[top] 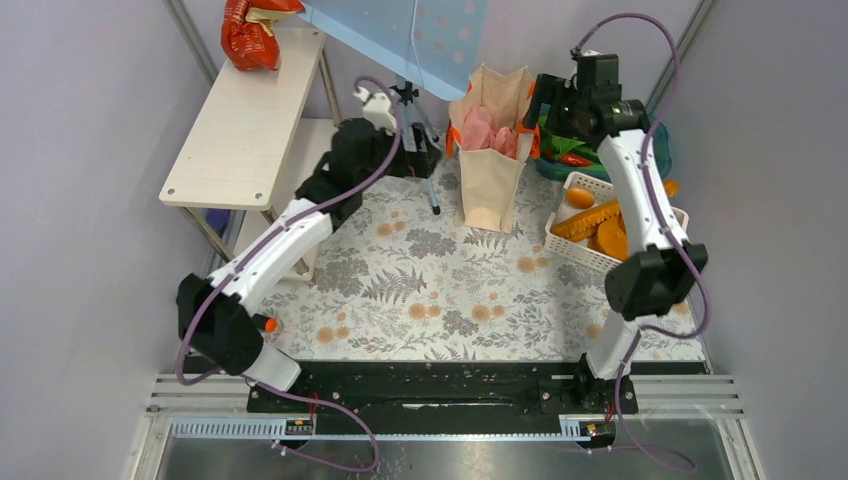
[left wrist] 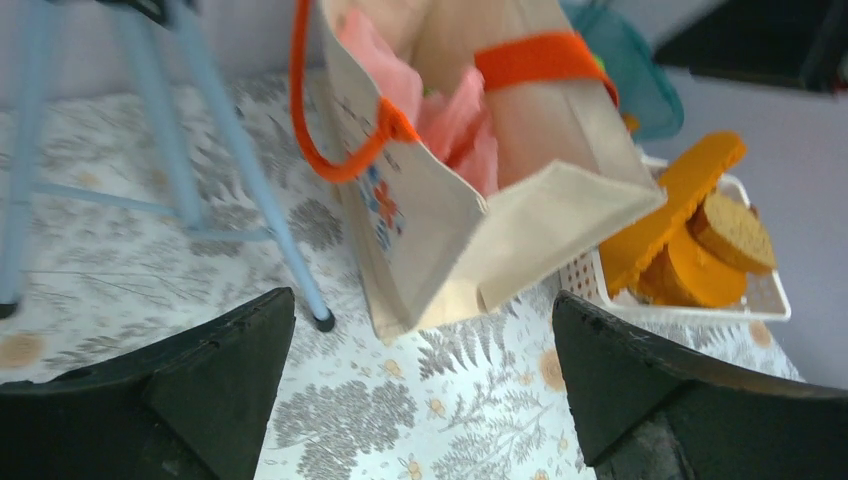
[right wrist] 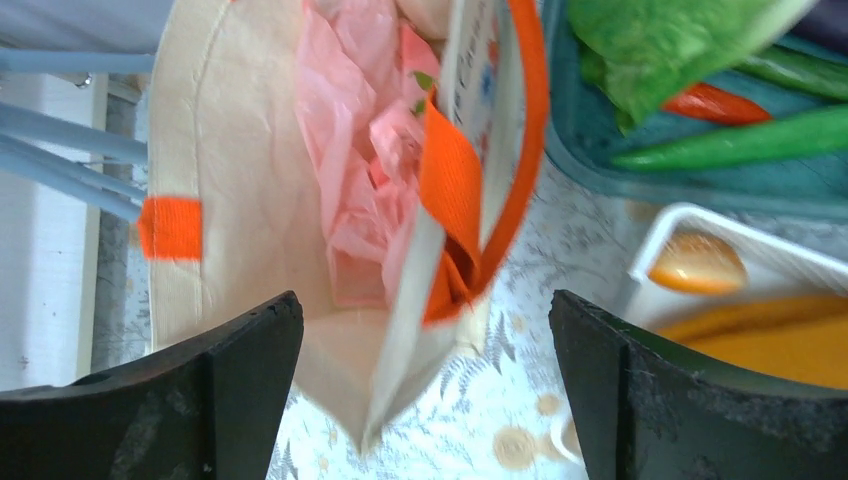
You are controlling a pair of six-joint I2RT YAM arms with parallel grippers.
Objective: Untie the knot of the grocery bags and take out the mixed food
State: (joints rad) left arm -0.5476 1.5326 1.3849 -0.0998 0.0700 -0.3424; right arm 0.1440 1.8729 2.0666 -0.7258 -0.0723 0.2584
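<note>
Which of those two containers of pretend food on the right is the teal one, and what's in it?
The teal tub, farther back beside the tote, holds leafy greens and long red and green vegetables. The white basket nearer the arms holds orange bread-like pieces.

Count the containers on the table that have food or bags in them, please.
3: the beige tote at the back centre with the pink bag inside, the teal bin right of it, and the white basket nearer. Others may be hidden behind the right arm.
</note>
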